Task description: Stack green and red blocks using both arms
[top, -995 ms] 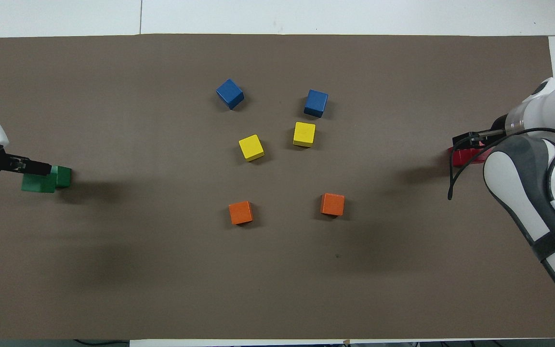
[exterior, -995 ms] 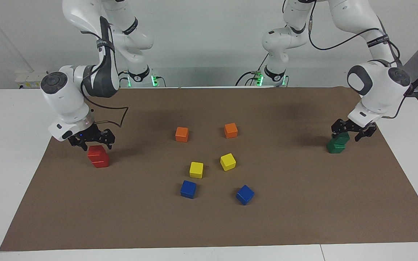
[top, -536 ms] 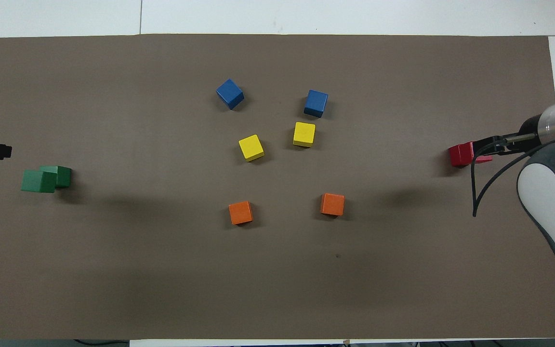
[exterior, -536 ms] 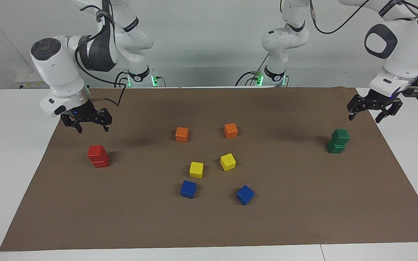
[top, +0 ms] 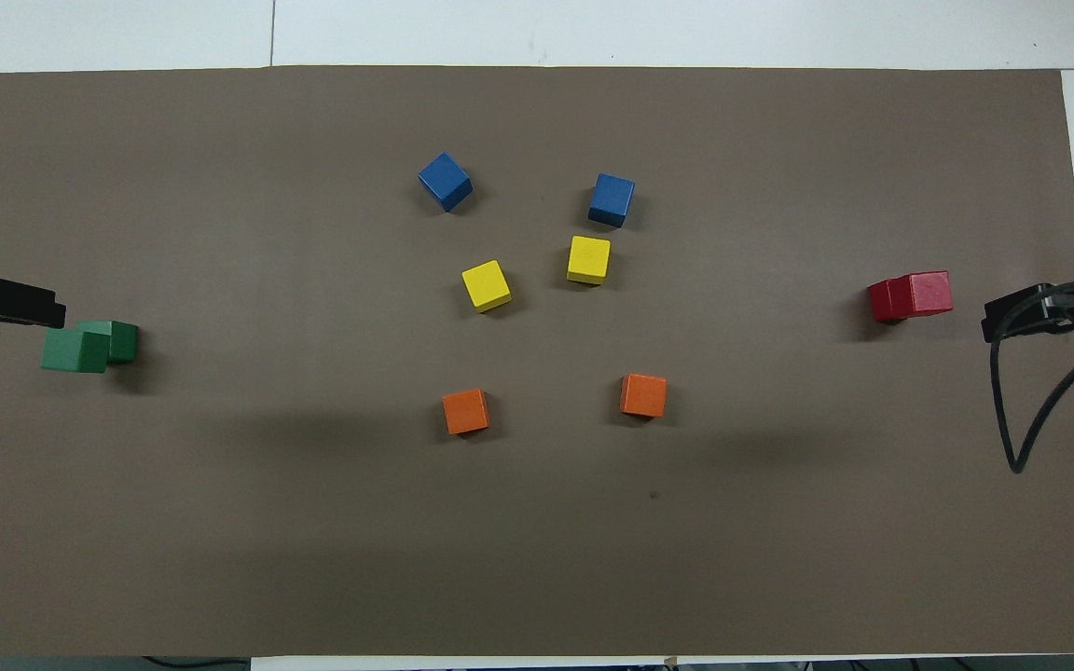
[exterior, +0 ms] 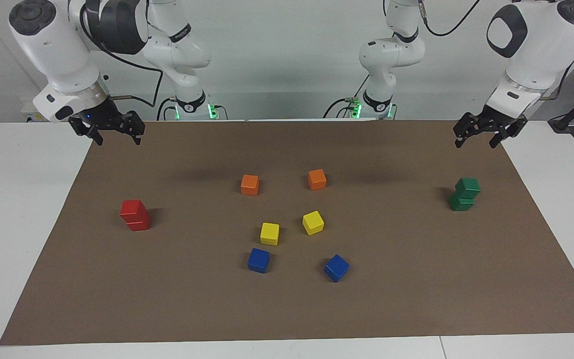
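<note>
Left gripper [exterior: 484, 133] and right gripper [exterior: 107, 129] both gape empty, each cut off overhead

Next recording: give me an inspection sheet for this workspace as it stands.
Surface: brown mat on a white table.
Job's things: red stack of two at the right arm's end; green stack of two, top cube offset, at the left arm's end.
Clutter: two orange cubes, two yellow cubes, two blue cubes mid-mat, all single.
Grippers: left gripper and right gripper raised, open, empty.
Cables: black cable hanging from the right arm.
Surroundings: white wall.
</note>
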You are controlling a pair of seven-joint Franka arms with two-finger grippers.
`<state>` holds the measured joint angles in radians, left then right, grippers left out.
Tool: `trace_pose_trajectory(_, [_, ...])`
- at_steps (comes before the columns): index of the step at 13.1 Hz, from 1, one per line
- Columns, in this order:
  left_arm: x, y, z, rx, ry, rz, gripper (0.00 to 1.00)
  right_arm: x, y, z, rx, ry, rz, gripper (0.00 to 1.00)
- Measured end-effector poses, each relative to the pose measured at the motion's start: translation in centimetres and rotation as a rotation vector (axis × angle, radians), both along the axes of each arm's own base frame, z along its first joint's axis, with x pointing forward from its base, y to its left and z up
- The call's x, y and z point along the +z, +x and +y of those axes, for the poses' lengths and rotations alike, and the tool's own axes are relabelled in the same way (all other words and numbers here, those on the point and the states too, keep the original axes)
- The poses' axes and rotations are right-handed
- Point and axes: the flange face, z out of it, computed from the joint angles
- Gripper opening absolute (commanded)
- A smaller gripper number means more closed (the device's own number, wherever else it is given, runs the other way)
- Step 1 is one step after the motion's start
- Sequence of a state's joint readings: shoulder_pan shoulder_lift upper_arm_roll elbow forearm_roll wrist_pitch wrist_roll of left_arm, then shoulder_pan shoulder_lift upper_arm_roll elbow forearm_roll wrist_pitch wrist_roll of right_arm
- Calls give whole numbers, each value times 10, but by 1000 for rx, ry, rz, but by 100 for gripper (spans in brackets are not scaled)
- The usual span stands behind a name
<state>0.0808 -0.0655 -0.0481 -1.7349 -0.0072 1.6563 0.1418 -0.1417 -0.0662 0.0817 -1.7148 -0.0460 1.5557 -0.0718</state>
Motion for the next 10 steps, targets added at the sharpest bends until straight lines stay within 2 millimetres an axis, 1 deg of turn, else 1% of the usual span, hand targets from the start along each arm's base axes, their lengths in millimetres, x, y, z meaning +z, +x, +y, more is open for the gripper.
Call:
trace_pose_trajectory(2, [17,-5,-5,-8,-2,26,100,25,-8,-5,-13,-2,-15,100])
trace_pose_trajectory(4, [20,-10,-7,-11,-3,56,100,38,-10,-8,-19,-2,-19,100])
trace_pose_trajectory(10, [18,-11,-14,-20,-19,78,100,33,-7,-8,-21,-1,-11,100])
